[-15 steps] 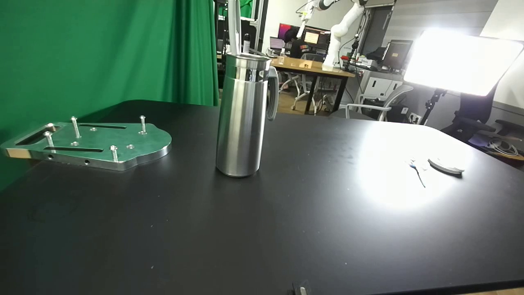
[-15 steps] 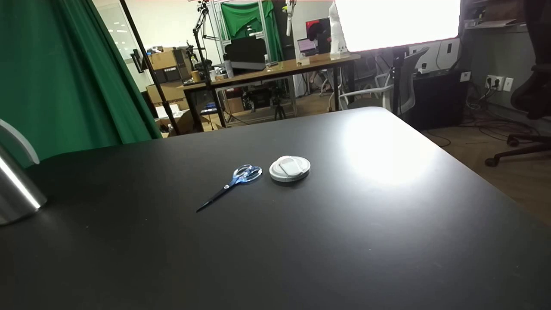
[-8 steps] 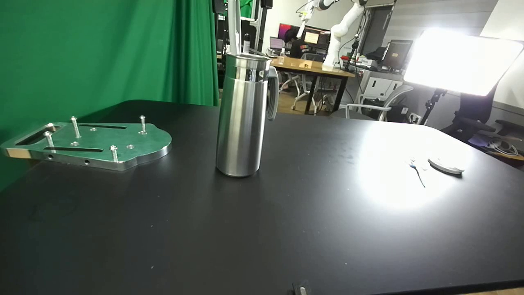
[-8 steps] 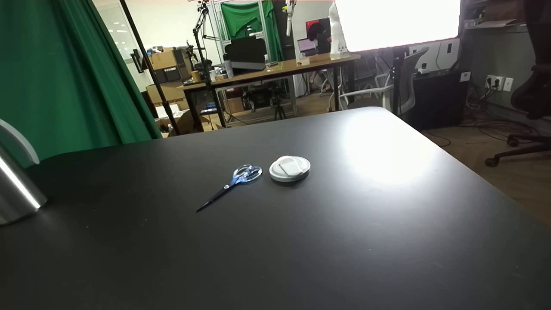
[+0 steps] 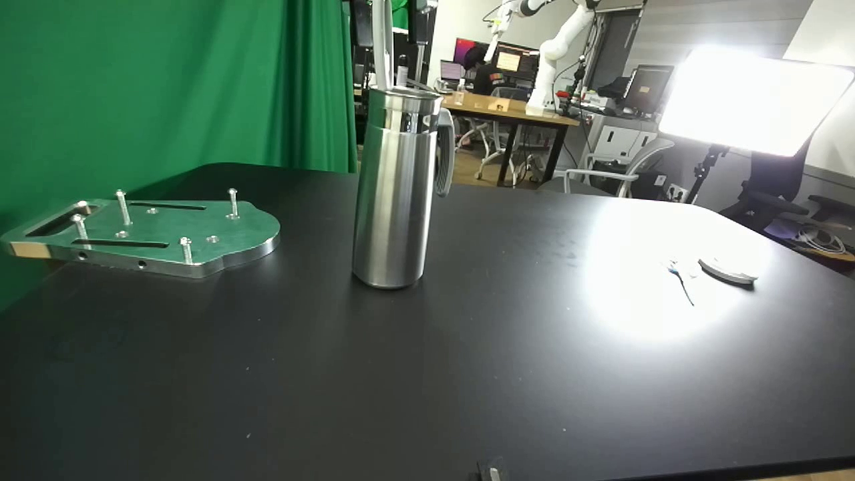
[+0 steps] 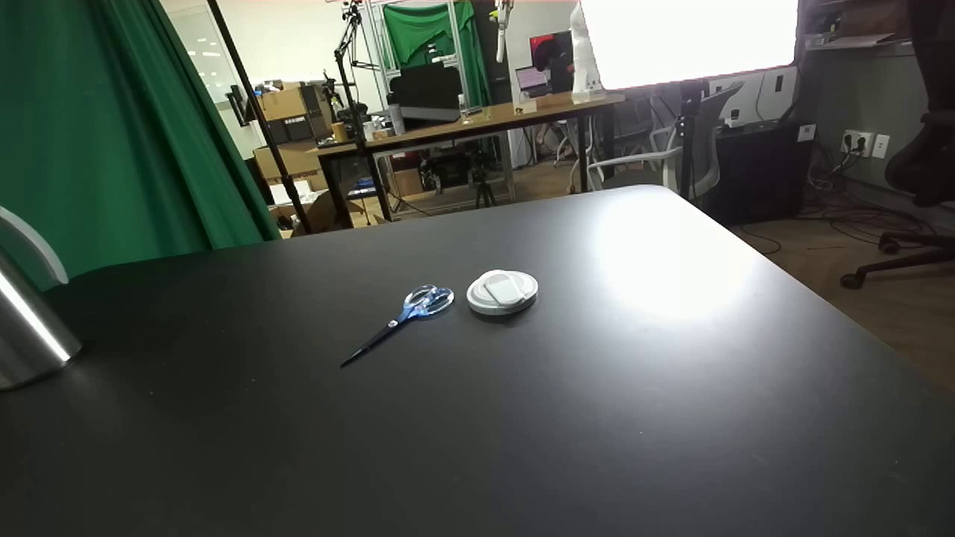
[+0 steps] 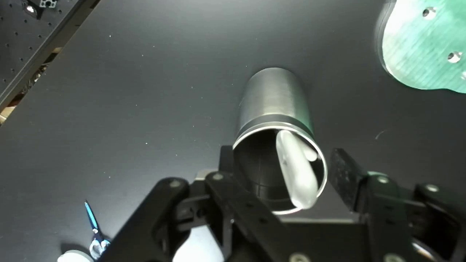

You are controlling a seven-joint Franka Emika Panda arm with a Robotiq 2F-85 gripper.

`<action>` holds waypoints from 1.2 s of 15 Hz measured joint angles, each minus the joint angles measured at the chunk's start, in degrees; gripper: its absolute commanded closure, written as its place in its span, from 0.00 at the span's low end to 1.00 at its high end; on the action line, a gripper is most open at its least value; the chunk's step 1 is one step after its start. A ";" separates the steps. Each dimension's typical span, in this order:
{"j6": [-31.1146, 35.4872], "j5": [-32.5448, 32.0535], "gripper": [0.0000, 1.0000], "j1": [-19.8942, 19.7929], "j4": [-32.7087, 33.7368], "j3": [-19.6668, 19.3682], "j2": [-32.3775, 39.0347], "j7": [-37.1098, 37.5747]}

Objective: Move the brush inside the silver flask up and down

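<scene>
The silver flask [image 5: 394,207] stands upright on the black table; part of it shows at the left edge in an exterior view [image 6: 26,328]. In the wrist view, I look into the flask's mouth from above [image 7: 275,94]. The brush's pale handle [image 5: 383,50] sticks up out of the flask, leaning on its rim; it also shows in the wrist view [image 7: 296,169]. A smaller white piece lies beside it inside. The brush's lower end is hidden. My gripper [image 5: 391,40] is open above the flask, its fingers on either side of the handle, apart from it; the wrist view shows both fingers [image 7: 284,167].
A flat green plate with pegs [image 5: 153,234] lies beside the flask, also in the wrist view [image 7: 426,43]. Scissors [image 6: 406,313] and a white round lid [image 6: 501,292] lie on the table on the flask's handle side. The table edge [image 7: 54,58] shows at upper left.
My gripper has come down into an exterior view from the top, its fingers now lower around the brush handle, and the gap between them looks narrower. The flask and brush have not moved.
</scene>
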 measured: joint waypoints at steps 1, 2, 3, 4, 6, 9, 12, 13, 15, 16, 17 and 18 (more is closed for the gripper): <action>0.00 -0.51 0.67 0.08 -0.04 0.00 0.04 -0.06; 0.00 -1.14 0.75 0.19 -0.08 0.00 0.07 -0.27; -0.04 -1.71 0.81 0.28 -0.14 0.00 0.10 -0.75; -0.15 -2.04 0.89 0.36 -0.24 0.00 0.13 -1.41; -0.62 -2.18 0.99 0.42 -0.49 0.00 0.18 -4.12; -1.70 -2.01 0.96 0.38 -0.51 -0.07 0.30 -9.06; -2.64 -2.05 0.96 0.31 -0.50 -0.29 0.29 -14.04; -2.87 -2.15 0.96 0.31 -0.47 -0.42 0.28 -15.81; -3.46 -2.23 0.96 0.29 -0.35 -0.78 0.23 -18.92; -3.74 -2.38 0.96 0.24 -0.23 -0.95 0.19 -20.30; -4.11 -2.62 0.96 0.18 -0.02 -1.12 0.14 -21.45; -4.56 -2.96 0.96 0.13 0.32 -1.37 0.05 -22.48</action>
